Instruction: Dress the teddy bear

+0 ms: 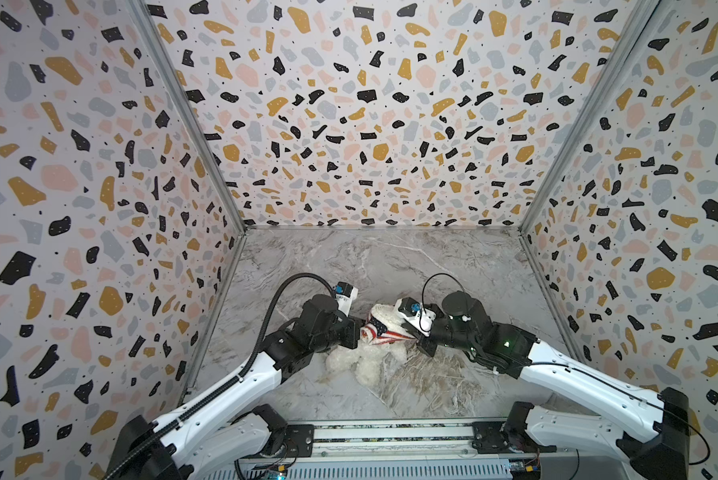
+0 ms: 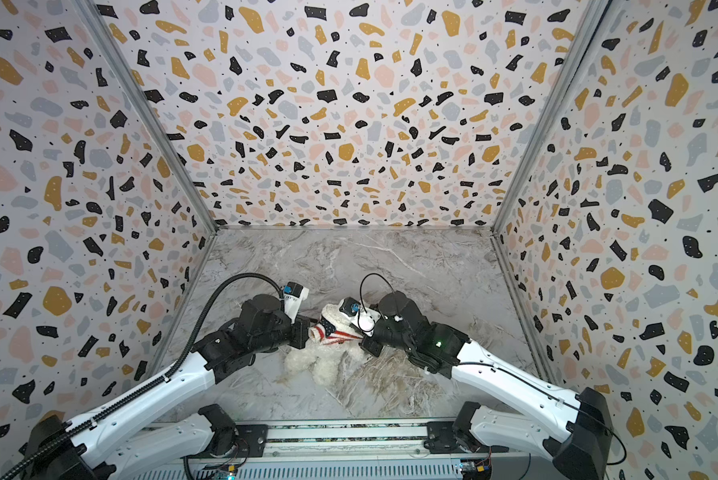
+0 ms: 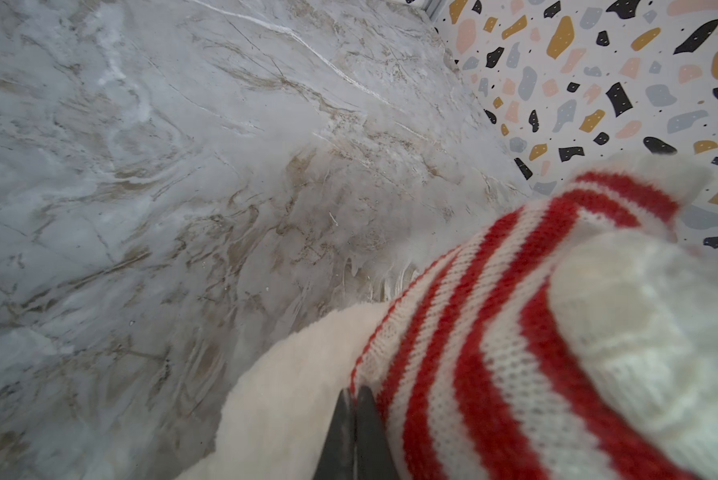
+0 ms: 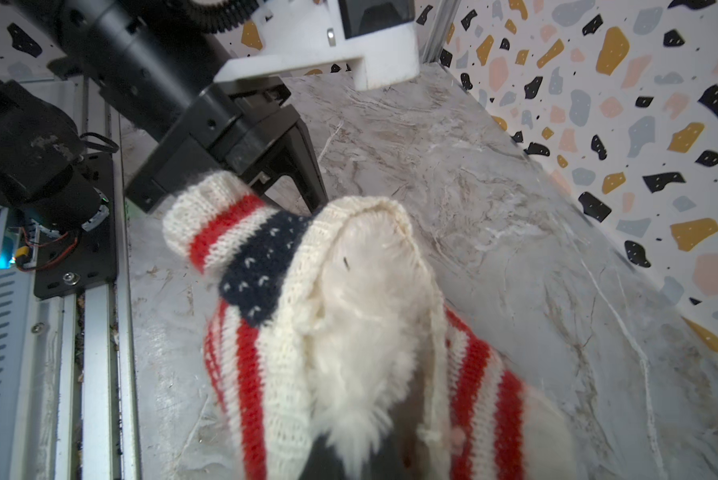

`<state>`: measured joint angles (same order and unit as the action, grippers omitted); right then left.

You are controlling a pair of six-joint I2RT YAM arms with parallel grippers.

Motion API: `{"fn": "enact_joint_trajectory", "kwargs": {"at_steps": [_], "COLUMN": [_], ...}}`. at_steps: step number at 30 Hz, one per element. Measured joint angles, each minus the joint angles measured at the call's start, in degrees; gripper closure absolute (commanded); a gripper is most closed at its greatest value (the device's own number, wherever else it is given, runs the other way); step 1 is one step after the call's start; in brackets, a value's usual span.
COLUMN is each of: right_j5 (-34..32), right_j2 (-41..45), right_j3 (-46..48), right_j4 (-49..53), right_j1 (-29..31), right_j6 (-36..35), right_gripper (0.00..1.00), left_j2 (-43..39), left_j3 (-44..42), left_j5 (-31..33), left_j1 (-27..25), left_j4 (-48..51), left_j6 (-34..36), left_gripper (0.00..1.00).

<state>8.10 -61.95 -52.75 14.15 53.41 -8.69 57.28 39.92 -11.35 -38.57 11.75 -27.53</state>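
**Risk of a lost hold on a half-fitted sweater**

Teddy bear (image 1: 361, 361) is held above the tabletop (image 1: 390, 266) near the front middle, its bare legs toward the base rail (image 1: 390, 436). The striped sweater (image 1: 380, 330) is bunched round its upper body and stretched between the two arms. Left pincer (image 3: 355, 428) is closed tight at the hem, where knit meets fur, and appears to nip only the hem's edge. Right pincer (image 4: 349, 461) is likewise closed, with knit and fur together at its tips.

Hazards, as judged:
- A thin hold on the hem may slip under pull.
- Fur caught with the knit would drag the bear instead of sliding the garment.
- The light bear may swing.

One sleeve (image 4: 208, 216) stands up; whether a limb fills it cannot be told.

Obstructions: the right arm's wrist camera (image 1: 411, 309) covers part of the bear's head in both top views. The two arms crowd close on either side, so there is little room to regrip.
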Motion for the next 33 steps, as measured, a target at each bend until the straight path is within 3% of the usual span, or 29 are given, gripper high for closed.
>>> {"fn": "enact_joint_trajectory", "kwargs": {"at_steps": [4, 8, 11, 14, 19, 24, 29, 33], "right_j5": [2.08, 6.64, 10.86, 13.38, 14.82, 12.98, 9.55, 5.7], "right_j2": [-2.4, -2.64, -2.58, -2.23, -0.57, 1.81, 3.65, 5.18], "right_j3": [-3.82, -5.42, -4.31, -1.31, 5.57, 13.07, 17.05, 18.95], "right_j4": [1.11, 0.61, -1.55, -5.09, -13.49, -23.17, -28.74, -32.79], "right_j1": [-1.05, -6.32, -12.0, -15.23, -15.61, -15.76, -15.78, -14.93], "right_j6": [6.21, 15.56, 23.69, 31.87, 44.63, 57.16, 65.72, 70.38], "right_gripper": [1.0, 1.0, 1.0, 1.0, 1.0, 1.0, 1.0, 1.0], "left_j2": [-0.83, -3.34, -5.95, -8.61, -9.55, -8.2, -4.31, 0.31], "left_j3": [1.44, 3.17, 3.61, 3.61, 1.88, -2.34, -6.56, -6.91], "left_j5": [2.82, 6.27, 8.92, 10.47, 8.04, 5.79, 5.95, 6.4], "left_j1": [0.26, 1.4, 1.73, 1.84, 0.7, -6.08, -12.13, -14.6], "left_j4": [-0.2, 0.66, 0.92, 0.63, -4.59, -12.57, -22.75, -29.92], "left_j6": [-0.11, -0.09, -0.09, -0.15, -1.81, -5.77, -10.49, -13.64], "left_gripper": [0.51, 0.31, 0.26, 0.26, 0.42, 0.62, 0.71, 0.73]}}
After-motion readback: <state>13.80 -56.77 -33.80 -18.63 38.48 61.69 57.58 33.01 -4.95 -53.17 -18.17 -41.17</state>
